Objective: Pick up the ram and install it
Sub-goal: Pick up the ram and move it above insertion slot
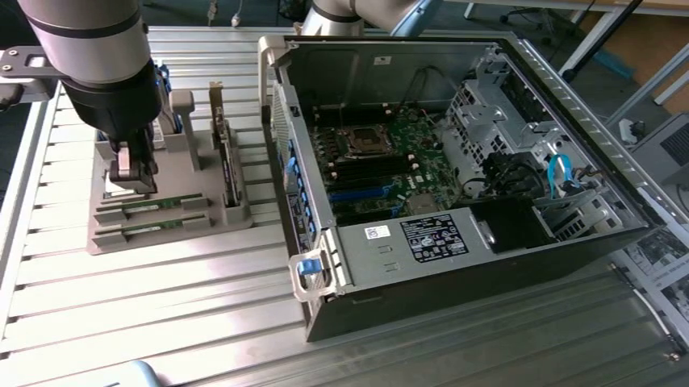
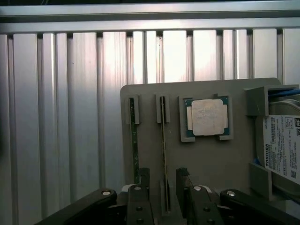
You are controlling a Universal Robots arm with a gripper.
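Grey tray (image 2: 211, 159) on the bench (image 2: 70, 117) is holding the ram (image 2: 163, 136) on edge. The pincer (image 2: 163, 173) is hovering spread, one finger each side of it, and another stick (image 2: 134, 140) is sitting alongside.

The brand name TOSHIBA is printed sideways on the white paper label (image 2: 280, 143) of the silver metal hard drive (image 2: 288, 107) seated in the grey plastic holder block (image 2: 220, 159); the finer lines on that label cannot be read. A black sticker (image 1: 436, 239) and a small white sticker (image 1: 377, 232) on the open black computer case (image 1: 453, 302) carry print too small to be read
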